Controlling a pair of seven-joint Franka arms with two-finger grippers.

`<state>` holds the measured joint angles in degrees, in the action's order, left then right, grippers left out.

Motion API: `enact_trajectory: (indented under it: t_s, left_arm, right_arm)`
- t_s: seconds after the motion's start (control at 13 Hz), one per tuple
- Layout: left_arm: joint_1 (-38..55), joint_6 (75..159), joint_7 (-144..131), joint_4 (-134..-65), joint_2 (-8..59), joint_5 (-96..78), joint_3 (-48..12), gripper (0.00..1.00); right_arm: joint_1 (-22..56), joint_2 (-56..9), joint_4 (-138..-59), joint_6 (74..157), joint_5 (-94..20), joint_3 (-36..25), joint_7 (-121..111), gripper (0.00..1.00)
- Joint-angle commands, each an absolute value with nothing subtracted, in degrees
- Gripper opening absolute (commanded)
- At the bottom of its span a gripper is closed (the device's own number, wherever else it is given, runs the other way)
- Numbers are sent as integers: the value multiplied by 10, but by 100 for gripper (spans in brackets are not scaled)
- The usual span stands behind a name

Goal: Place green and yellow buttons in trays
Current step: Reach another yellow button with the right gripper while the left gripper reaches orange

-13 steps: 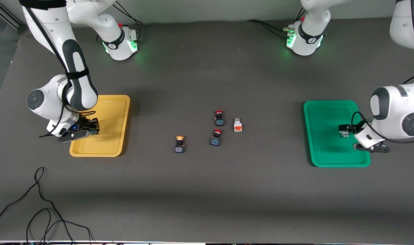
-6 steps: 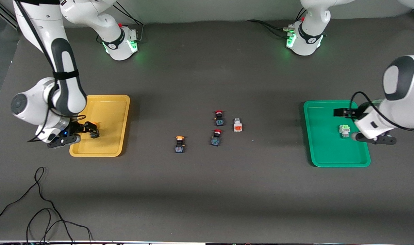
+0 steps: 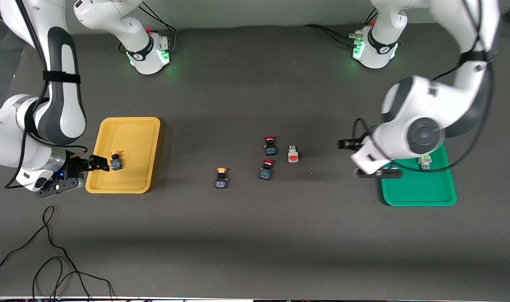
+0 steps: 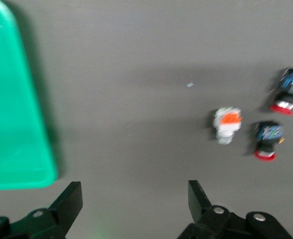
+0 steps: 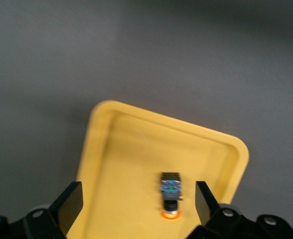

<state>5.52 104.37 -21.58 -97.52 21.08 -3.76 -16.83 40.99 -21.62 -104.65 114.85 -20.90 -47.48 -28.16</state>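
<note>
Both jaws apart; yellow-capped button (image 3: pixel 115 161) in yellow tray (image 3: pixel 129 126); green-marked button (image 3: pixel 425 160) in green tray (image 3: pixel 418 197)

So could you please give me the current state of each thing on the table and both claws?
yellow tray: holds one yellow-capped button
green tray: holds the green-marked button
second yellow-capped button: on the table, not trayed
orange-marked button: on the table, not trayed
two red-capped switches: on the table
left claw: open, empty
right claw: open, empty

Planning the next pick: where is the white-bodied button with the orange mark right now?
In the front view the white orange-marked button lies on the bare table mid-way between the trays, beside the two red-capped switches, toward the left arm's end of them.
</note>
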Motion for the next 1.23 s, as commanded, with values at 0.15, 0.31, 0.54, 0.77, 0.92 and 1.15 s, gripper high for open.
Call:
enact_trajectory:
  t_s: [0.15, 0.31, 0.54, 0.77, 0.92, 1.15]
  left_arm:
    - [154, 1171, -367, -956, 301, -36, -160, 95]
    - [174, 1215, -388, -959, 332, -19, -159, 95]
    - [199, 1273, -432, -966, 374, 38, -157, 95]
    - [200, 1336, -434, -1008, 386, 72, -156, 95]
    - [200, 1360, -434, -1021, 392, 72, -156, 94]
    - [206, 1361, -451, -1022, 393, 72, -156, 93]
  right_arm:
    - [511, -269, -988, 1134, -201, -474, -98, 100]
    - [542, -295, -957, 1135, -206, -452, -22, 100]
    - [545, -349, -904, 1150, -221, -381, 92, 100]
    - [545, -384, -886, 1200, -221, -329, 183, 100]
    - [545, -403, -889, 1231, -222, -314, 201, 100]
    - [549, -441, -895, 1274, -277, -313, 200, 100]
